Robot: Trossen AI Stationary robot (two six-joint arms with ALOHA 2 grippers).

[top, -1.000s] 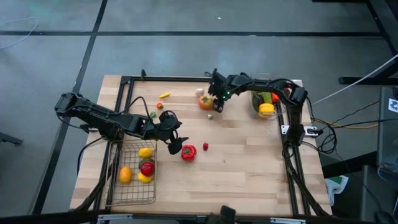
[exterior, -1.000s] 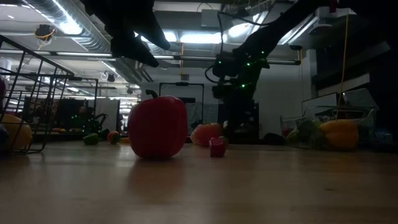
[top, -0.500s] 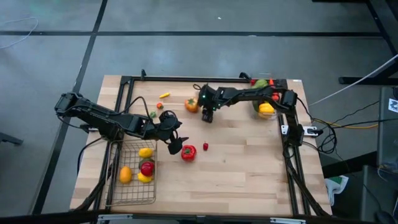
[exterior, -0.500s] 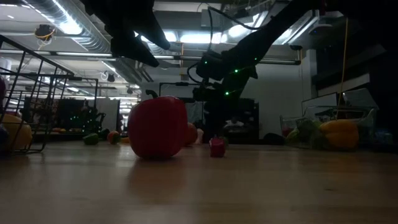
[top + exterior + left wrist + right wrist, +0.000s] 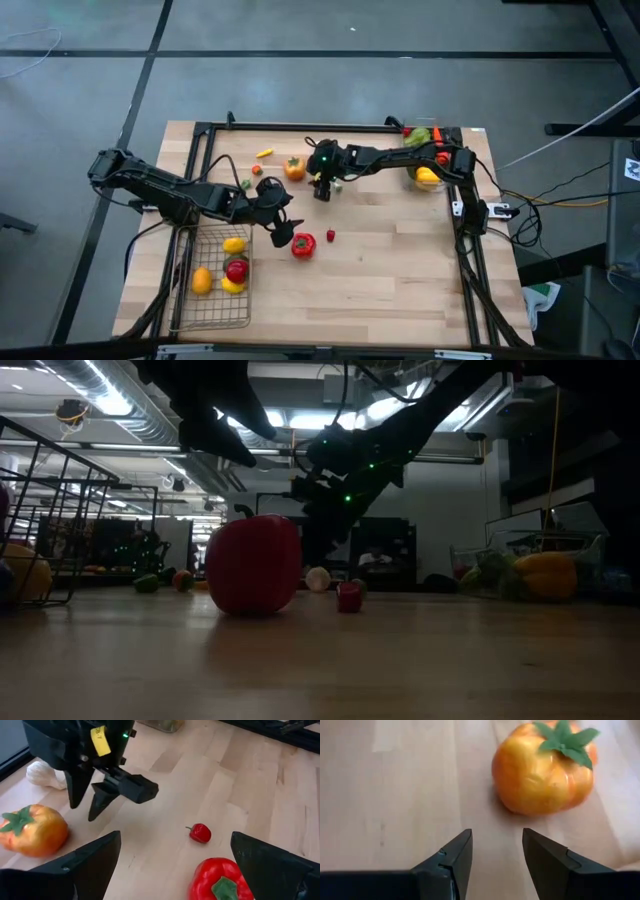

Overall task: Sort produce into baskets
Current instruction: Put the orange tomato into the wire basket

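Note:
My right gripper (image 5: 322, 188) is open and empty, low over the table's middle, pointing down. An orange tomato (image 5: 293, 168) rests on the table just to its left, ahead of the fingertips in the right wrist view (image 5: 542, 767), with a gap between them. My left gripper (image 5: 284, 230) is open and empty, above and just left of a red pepper (image 5: 302, 244), which stands on the table. A tiny red piece (image 5: 330, 235) lies to the pepper's right. The wire basket (image 5: 213, 310) at the near left holds several yellow, orange and red pieces. The clear bin (image 5: 412, 172) at the far right holds a yellow pepper (image 5: 428, 176).
A small yellow piece (image 5: 264, 153), a small red one (image 5: 256, 169) and a green one (image 5: 245, 184) lie at the far left. A white piece (image 5: 45, 772) lies behind my right gripper. A black frame (image 5: 300, 126) borders the table. Bare wood fills the near right.
My right gripper has gone toward the table's left edge and a little nearer, staying open. The orange tomato has moved along the table toward the left edge, ahead of that gripper.

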